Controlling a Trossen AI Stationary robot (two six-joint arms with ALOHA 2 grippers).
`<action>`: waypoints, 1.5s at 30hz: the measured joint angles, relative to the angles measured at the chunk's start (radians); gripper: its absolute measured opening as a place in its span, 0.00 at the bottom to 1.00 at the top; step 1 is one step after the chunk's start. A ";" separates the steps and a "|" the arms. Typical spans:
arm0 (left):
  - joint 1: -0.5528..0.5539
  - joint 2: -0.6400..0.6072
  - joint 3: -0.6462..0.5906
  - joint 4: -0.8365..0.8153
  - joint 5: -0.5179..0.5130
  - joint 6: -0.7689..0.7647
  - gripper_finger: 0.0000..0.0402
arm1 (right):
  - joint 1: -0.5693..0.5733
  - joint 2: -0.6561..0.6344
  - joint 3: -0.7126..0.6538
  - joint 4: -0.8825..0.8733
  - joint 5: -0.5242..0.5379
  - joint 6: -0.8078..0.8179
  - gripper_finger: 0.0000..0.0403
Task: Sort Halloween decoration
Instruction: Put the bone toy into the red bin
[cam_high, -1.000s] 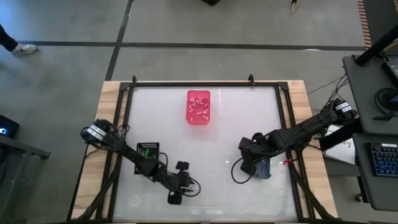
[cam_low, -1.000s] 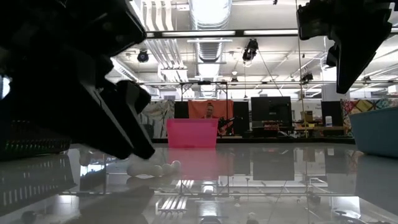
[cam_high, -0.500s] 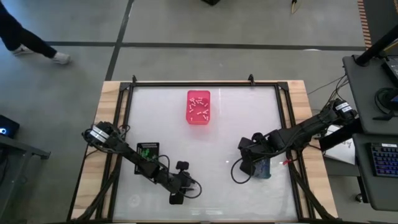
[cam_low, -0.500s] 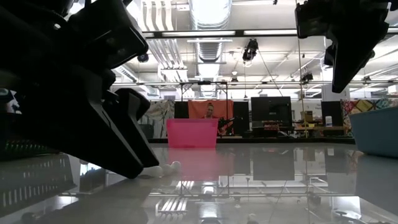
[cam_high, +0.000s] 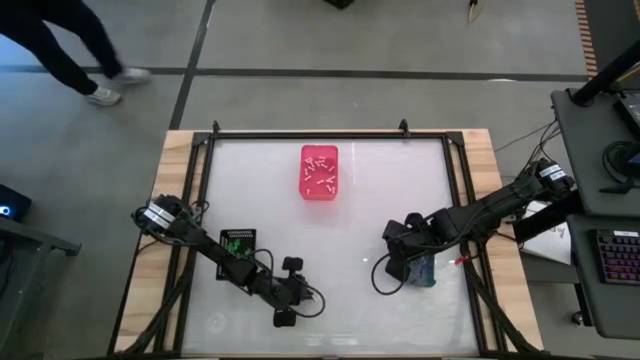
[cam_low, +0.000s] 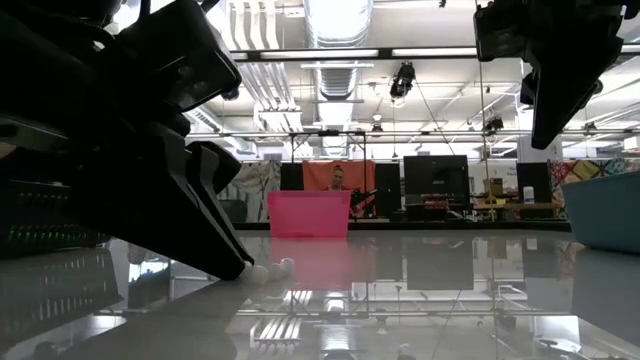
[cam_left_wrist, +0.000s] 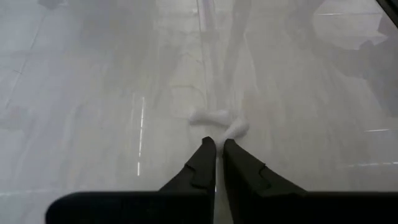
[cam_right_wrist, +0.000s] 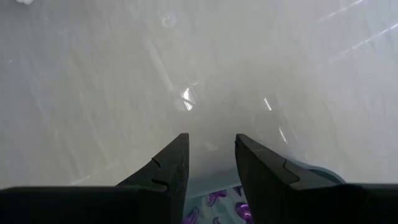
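The left gripper (cam_left_wrist: 216, 144) is seen low at the table's (cam_high: 380, 190) near edge, its fingers (cam_left_wrist: 202, 163) drawn together at the tips. Whether anything is pinched between them cannot be told. A white piece (cam_left_wrist: 217, 118) lies on the table just ahead of the tips, one end touching or nearly touching them; in the low view it shows at the gripper's foot (cam_low: 270, 270).

Farther along, to the right, the right gripper (cam_high: 397, 268) is held above the table with its fingers (cam_right_wrist: 168, 171) apart and nothing between them. It hangs just beside the blue bin (cam_high: 424, 270), in which purple pieces (cam_right_wrist: 214, 199) are seen.

On the left, a black bin (cam_high: 238, 242) with green pieces (cam_high: 235, 241) sits beneath the left arm.

At the far side, the pink bin (cam_high: 319, 172) is set mid-table, with white pieces (cam_high: 321, 166) scattered inside.

Beyond the table, a person (cam_high: 60, 45) is seen on the floor.
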 joint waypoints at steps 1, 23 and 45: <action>0.000 0.000 0.000 0.000 0.000 0.000 0.01 | 0.000 0.000 0.000 0.000 0.003 0.000 0.31; -0.005 -0.057 -0.006 -0.114 -0.107 -0.022 0.00 | 0.001 0.000 -0.001 0.006 0.023 -0.011 0.31; 0.028 -0.168 -0.007 -0.239 -0.298 -0.053 0.00 | 0.001 0.000 -0.002 0.029 0.023 -0.039 0.31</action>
